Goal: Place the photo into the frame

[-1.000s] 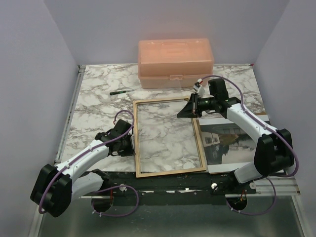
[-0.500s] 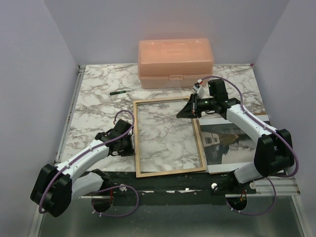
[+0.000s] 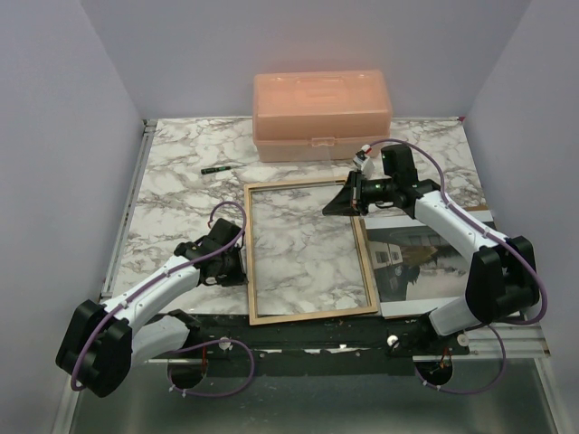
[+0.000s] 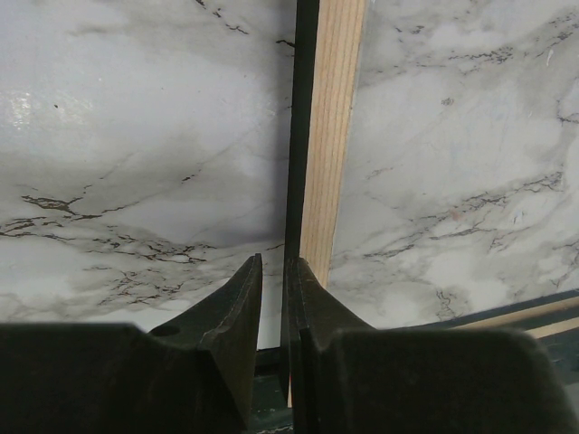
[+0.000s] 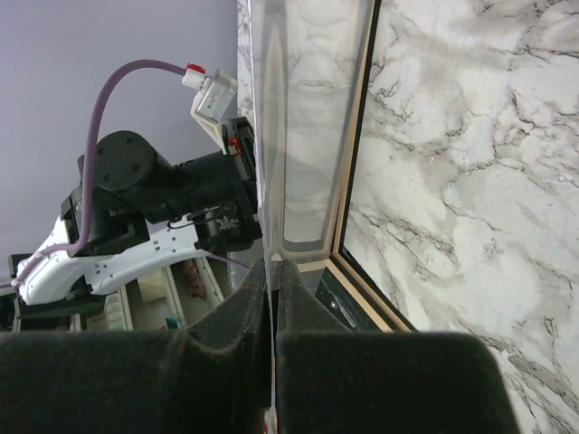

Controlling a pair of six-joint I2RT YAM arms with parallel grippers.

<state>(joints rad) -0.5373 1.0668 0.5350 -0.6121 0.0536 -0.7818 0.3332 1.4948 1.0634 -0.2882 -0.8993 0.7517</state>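
Observation:
The frame (image 3: 312, 314) lies wood side up in the middle of the table, marble showing through it. My left gripper (image 3: 237, 268) is at its left rail; in the left wrist view the jaws (image 4: 274, 262) are nearly closed with the rail's black edge (image 4: 298, 136) between them. My right gripper (image 3: 336, 206) is at the frame's far right corner. There it (image 5: 271, 264) is shut on the edge of the thin clear pane (image 5: 303, 136), which rises beside the wooden rail (image 5: 348, 208). The photo (image 3: 425, 258) lies picture up to the right of the frame, partly under my right arm.
A closed pink plastic box (image 3: 321, 113) stands at the back centre. A small black pen (image 3: 215, 169) lies left of it. A black strip (image 3: 317, 330) runs along the near table edge by the arm bases.

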